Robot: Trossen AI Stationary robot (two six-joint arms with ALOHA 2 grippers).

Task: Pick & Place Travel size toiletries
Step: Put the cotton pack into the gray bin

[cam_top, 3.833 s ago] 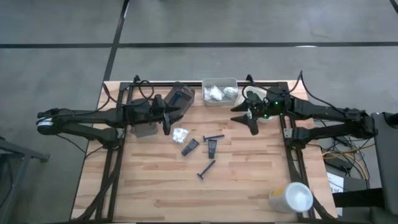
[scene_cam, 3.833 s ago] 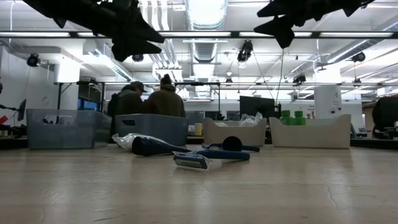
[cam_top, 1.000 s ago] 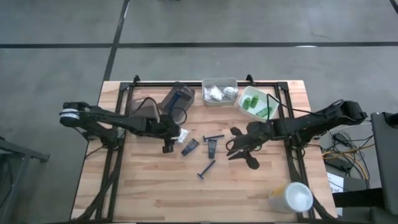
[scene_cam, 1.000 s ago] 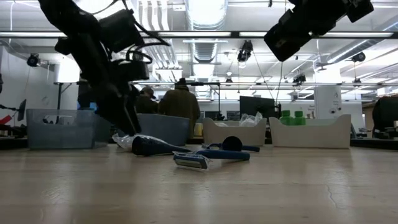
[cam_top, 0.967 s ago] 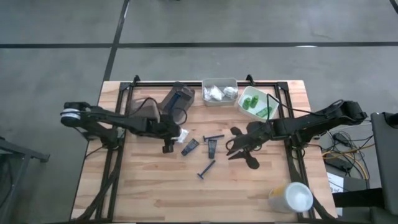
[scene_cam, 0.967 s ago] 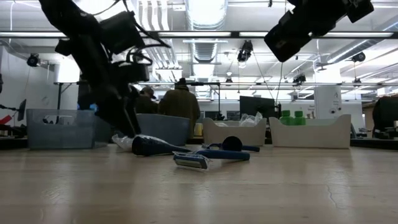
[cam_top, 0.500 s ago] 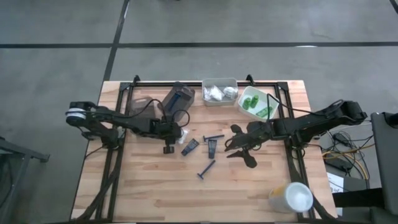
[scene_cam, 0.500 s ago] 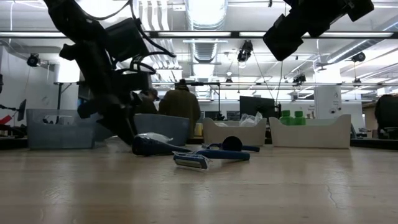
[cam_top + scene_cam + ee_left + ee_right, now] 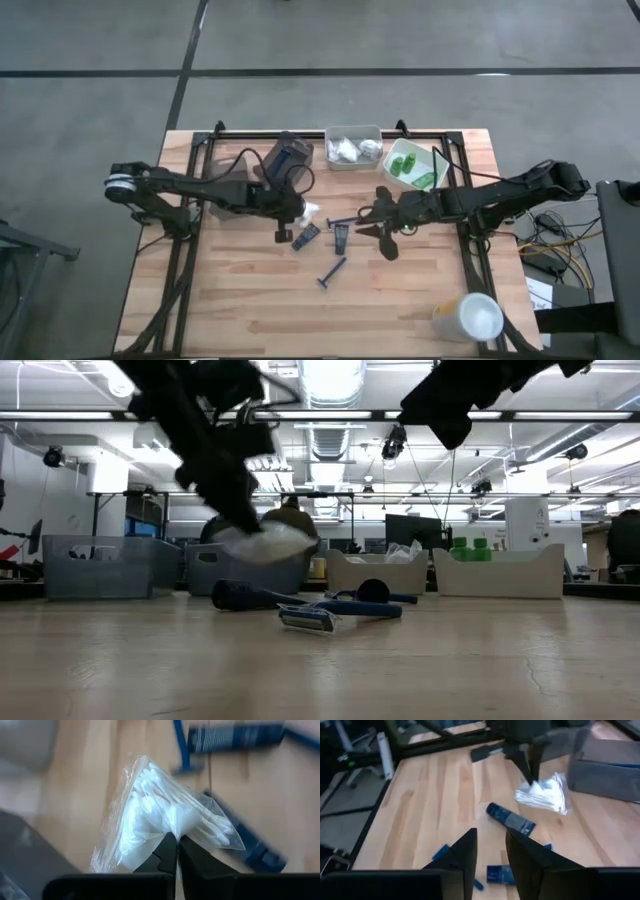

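A clear packet of white cotton swabs [image 9: 165,815] hangs above the table's middle, seen also in the high view [image 9: 310,211] and the low view [image 9: 262,543]. My left gripper [image 9: 173,842] is shut on it. On the wood below lie a dark navy tube [image 9: 306,235], a second dark flat item [image 9: 341,237] and two blue razors [image 9: 332,271] [image 9: 346,220]. My right gripper [image 9: 492,852] hovers open just right of these items [image 9: 382,222], with nothing between its fingers. My left gripper pinches the packet's edge [image 9: 170,829] between its two fingertips [image 9: 164,854]. The fingers slant down from the table's left side. The packet juts out past the fingertips and is lifted clear of the table [image 9: 262,543].
Along the far edge stand a grey tray [image 9: 288,155], a tray of white packets [image 9: 352,147] and a white tray of green bottles [image 9: 410,165]. A big white cup [image 9: 468,317] lies at the near right corner. People stand beyond the table.
My left gripper has come down and shut on the swab packet, then risen a little with it. The packet, which lay on the wood, now hangs clear. My right gripper has rolled at the wrist while moving lower and toward the table's near side.
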